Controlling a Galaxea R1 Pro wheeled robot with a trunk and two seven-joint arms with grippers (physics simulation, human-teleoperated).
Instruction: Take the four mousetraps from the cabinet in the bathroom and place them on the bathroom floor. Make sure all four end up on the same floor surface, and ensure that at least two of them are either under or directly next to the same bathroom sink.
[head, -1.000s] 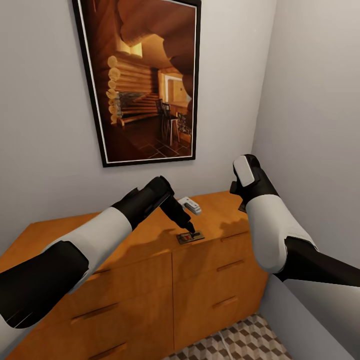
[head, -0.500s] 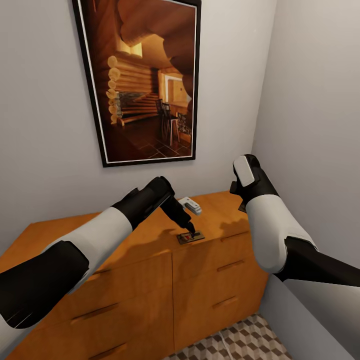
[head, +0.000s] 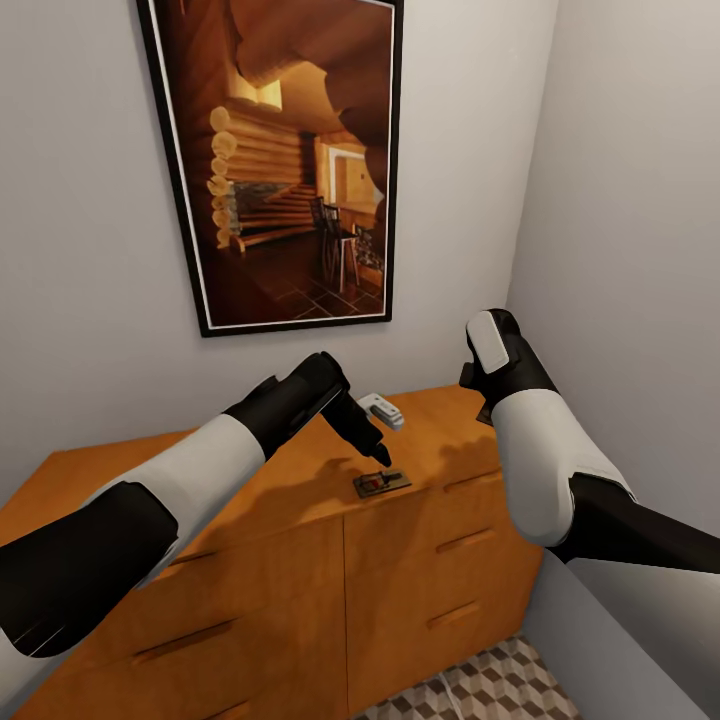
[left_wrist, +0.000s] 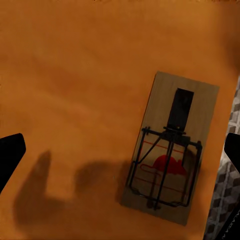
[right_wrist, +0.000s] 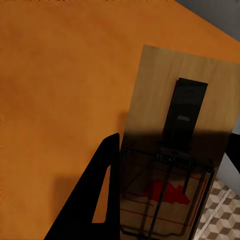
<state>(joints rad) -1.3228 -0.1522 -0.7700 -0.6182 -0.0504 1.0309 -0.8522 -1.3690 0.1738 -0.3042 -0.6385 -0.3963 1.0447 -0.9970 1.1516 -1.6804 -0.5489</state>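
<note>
Flat on top of the cabinet (head: 300, 560), close to its front edge and above the seam between the two drawer columns: first mousetrap (head: 381, 484), a tan board with dark wire and a red spot, clear from the left wrist (left_wrist: 172, 152). Just above it, not touching: left gripper (head: 380, 460), pointing down, spread wide, one fingertip (left_wrist: 10, 152) well off either side of the board. Gripper shadow on the orange wood beside the trap.

Between the right gripper's (right_wrist: 170, 160) fingers (right_wrist: 102, 195): second mousetrap (right_wrist: 185, 115), raised off the cabinet top, its board overlapping grey wall at one corner and bathroom floor (right_wrist: 215, 220) at another. Gripper closed against the long edges of the board, holding it. Right arm (head: 530, 450) bent upward near the cabinet's right end, by the side wall.

Above the cabinet top, behind the first trap: small white part of the left gripper. Above the cabinet on the back wall: large framed picture (head: 290, 160) of a log interior. Below the drawer fronts, at the cabinet's right front corner: a patch of cube-patterned floor tile.
</note>
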